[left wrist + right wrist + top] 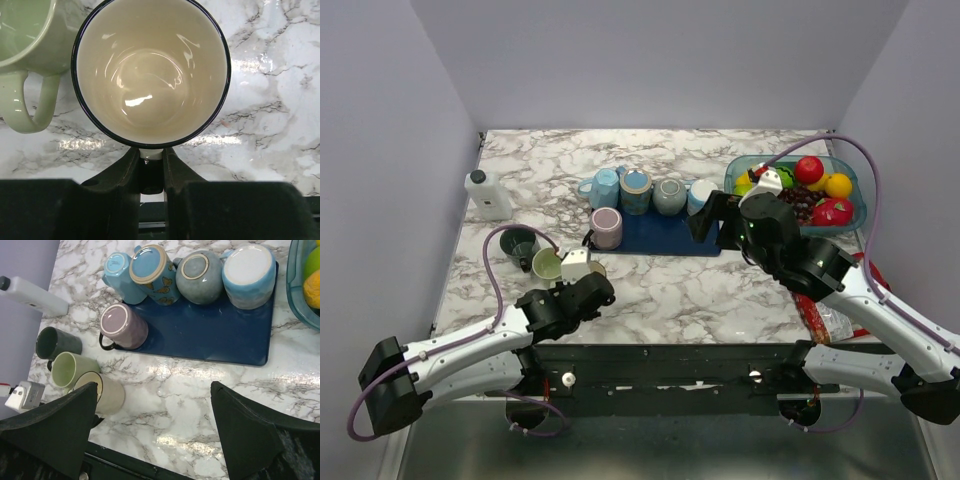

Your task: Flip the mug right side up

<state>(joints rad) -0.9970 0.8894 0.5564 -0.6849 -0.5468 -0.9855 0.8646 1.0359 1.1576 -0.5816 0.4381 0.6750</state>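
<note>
A cream mug (pixel 150 70) with a dark rim fills the left wrist view, its mouth facing the camera. My left gripper (pixel 151 167) is shut on the mug's handle (pixel 151 154), which sits between the two fingers. In the right wrist view the cream mug (pixel 107 394) is upright near the table's front left, mouth up. In the top view my left gripper (pixel 598 275) covers most of it. My right gripper (pixel 152 390) stands wide open above the bare marble, holding nothing; the top view shows this gripper (pixel 710 220) over the mat's right end.
A pale green mug (pixel 75 369) and a dark grey mug (pixel 57 342) stand just left of the cream one. A purple mug (pixel 122 325) and several upside-down mugs sit on the blue mat (pixel 220 335). A fruit bin (pixel 845 172) is back right, a white bottle (pixel 488 193) back left.
</note>
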